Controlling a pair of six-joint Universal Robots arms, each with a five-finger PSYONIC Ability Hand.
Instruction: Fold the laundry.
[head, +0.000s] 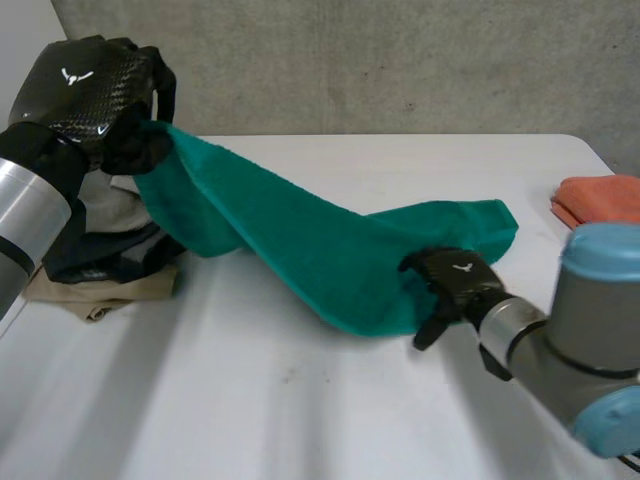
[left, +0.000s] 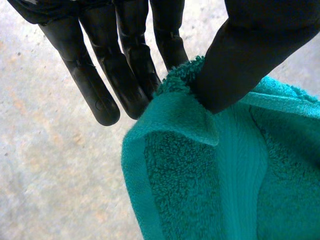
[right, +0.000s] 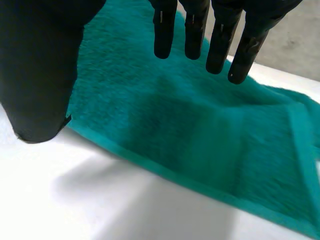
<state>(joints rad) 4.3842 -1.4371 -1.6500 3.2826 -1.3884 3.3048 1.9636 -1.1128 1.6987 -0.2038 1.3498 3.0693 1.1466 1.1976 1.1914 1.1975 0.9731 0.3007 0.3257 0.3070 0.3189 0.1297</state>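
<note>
Teal terry towel (head: 300, 240) is strung between both hands: one end is up in the air at the L hand (head: 90, 95), and the rest slopes down to the white table (head: 300, 420) and lies flat by the R hand (head: 460, 278). From the head cam I get the layout, but the L hand's glossy back hides the grip. The L wrist cam fills that in: the thumb (left: 240, 60) presses a bunched bit of the towel's hemmed corner against the side of the fingers (left: 125, 75). Those are near straight, so that hand has the cloth pinched. On the R wrist cam the R hand is spread, fingers (right: 195, 35) straight and hanging over the towel's mid area w/ nothing gripped. Its thumb (right: 40, 75) sits out by the hem where cloth meets table; can't tell if the tip touches. The head cam puts that hand at the towel's near edge, twd the end lying on the table. It also adds the surroundings: a heap of beige and dark clothes (head: 100, 265) below the L hand, just beside the hanging towel, and an orange cloth (head: 600, 200) at the table's R edge, well apart from the towel.
</note>
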